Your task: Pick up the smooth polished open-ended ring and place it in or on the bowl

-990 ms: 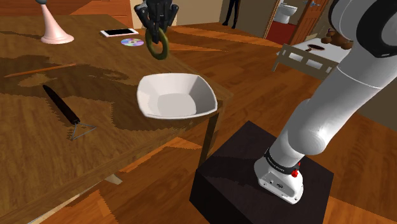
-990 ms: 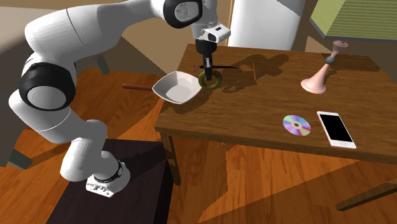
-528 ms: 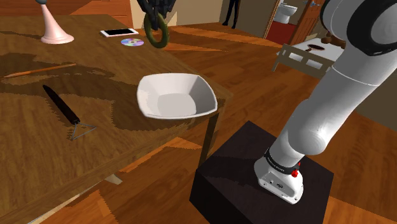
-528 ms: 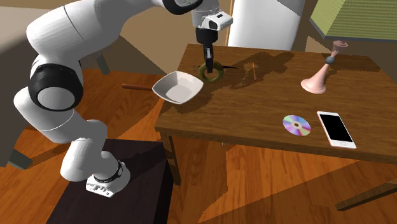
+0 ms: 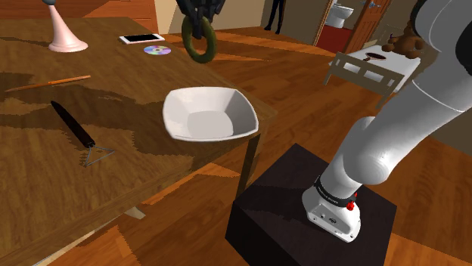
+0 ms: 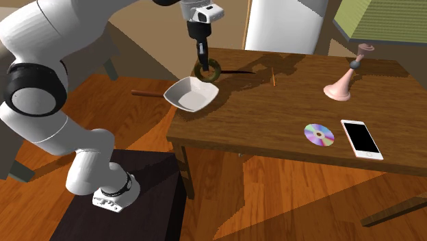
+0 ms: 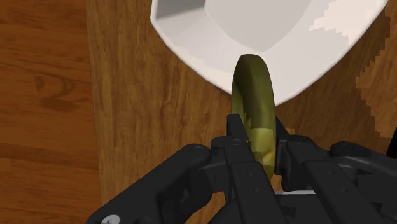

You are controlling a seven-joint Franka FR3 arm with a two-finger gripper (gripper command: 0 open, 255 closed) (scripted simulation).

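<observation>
Two black fingers [image 7: 234, 135] of the gripper [image 7: 257, 135] pinch the upper part of an olive-green, glossy ring [image 7: 253, 89], so the hand is closed on the task's thing and carries it in the air. The ring hangs below the fingers with its plane upright, and in the wrist view it is seen edge-on, running from the fingertips straight toward the bowl; its gap cannot be made out.

Looking along the gripper, the ring's low end sits just over the near rim of the white, square-cornered bowl [image 7: 254, 25], with most of the bowl's hollow lying beyond it. In the second exterior view the ring [image 6: 207, 75] hangs just above the bowl's [image 6: 188, 96] far corner, apart from it. In the shoulder view the ring [image 5: 201, 59] is high over the wooden table [image 5: 45, 181], well above the bowl [image 5: 189, 121].

Judging from this, the transfer is nearly lined up: a short shift toward the bowl's middle, then a descent and release, looks to be what remains. Released here, the ring could strike the rim and tip out onto the table.
</observation>
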